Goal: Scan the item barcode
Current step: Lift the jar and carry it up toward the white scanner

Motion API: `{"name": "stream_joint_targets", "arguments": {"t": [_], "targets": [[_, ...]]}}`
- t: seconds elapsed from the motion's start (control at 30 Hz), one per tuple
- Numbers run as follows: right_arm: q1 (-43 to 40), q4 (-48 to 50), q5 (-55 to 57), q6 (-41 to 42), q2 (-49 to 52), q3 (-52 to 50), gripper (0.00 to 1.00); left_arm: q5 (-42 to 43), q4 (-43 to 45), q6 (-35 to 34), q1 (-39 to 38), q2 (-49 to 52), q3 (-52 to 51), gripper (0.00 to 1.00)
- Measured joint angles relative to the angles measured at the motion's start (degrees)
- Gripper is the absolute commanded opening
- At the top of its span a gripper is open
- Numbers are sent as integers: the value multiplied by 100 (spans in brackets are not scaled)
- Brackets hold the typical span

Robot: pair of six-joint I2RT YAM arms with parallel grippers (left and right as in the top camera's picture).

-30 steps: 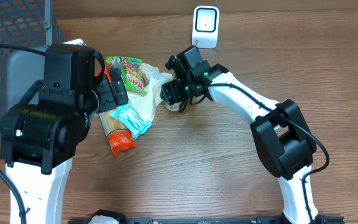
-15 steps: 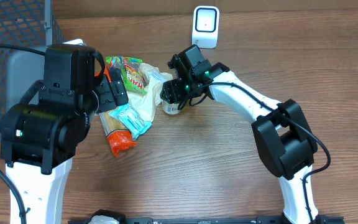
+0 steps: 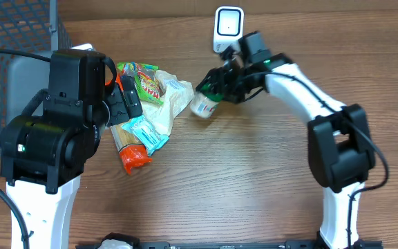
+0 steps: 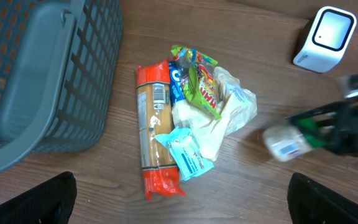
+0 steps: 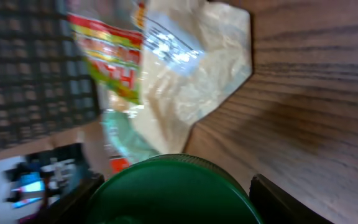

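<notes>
The jar [image 5: 174, 190] in the right wrist view is cut off by the bottom edge, and the packets [image 5: 166, 81] behind it are smeared by motion. In the left wrist view the jar and the right gripper [image 4: 316, 130] are a blur, its label possibly facing up but unreadable. There, only the tips of the left gripper [image 4: 182, 180] fingers [image 4: 36, 199] show at the bottom corners, and the basket [image 4: 36, 81] runs off the left edge. Overhead, the left arm [image 3: 54, 131] hides part of the packets.
</notes>
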Motion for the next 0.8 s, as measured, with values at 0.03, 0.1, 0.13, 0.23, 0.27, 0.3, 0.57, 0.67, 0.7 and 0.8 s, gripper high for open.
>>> {"name": "stream_joint_targets", "arguments": {"t": [0.03,0.1,0.13,0.23,0.27,0.3,0.57,0.67,0.7,0.8], "targets": [[-122,-22,-177,37,-111,0,48,0,0,0,0,0,0,100],[-240,-81,-323,92,-291,0,49,0,0,0,0,0,0,100],[-306,-120,-400,138,-450,0,49,0,0,0,0,0,0,100],[-387,-120,-533,369,-903,0,48,0,0,0,0,0,0,100],[-402,-120,-560,459,-1036,0,49,0,0,0,0,0,0,100],[-428,-120,-592,590,-1220,0,49,0,0,0,0,0,0,100],[-780,-201,-957,1497,-1932,0,44,0,0,0,0,0,0,100],[-920,-273,-984,1685,-1921,-2,44,0,0,0,0,0,0,100],[-949,-271,-986,1714,-1921,-2,44,0,0,0,0,0,0,100],[-981,-264,-909,1790,-1921,-2,43,2,0,0,0,0,0,100]]}}
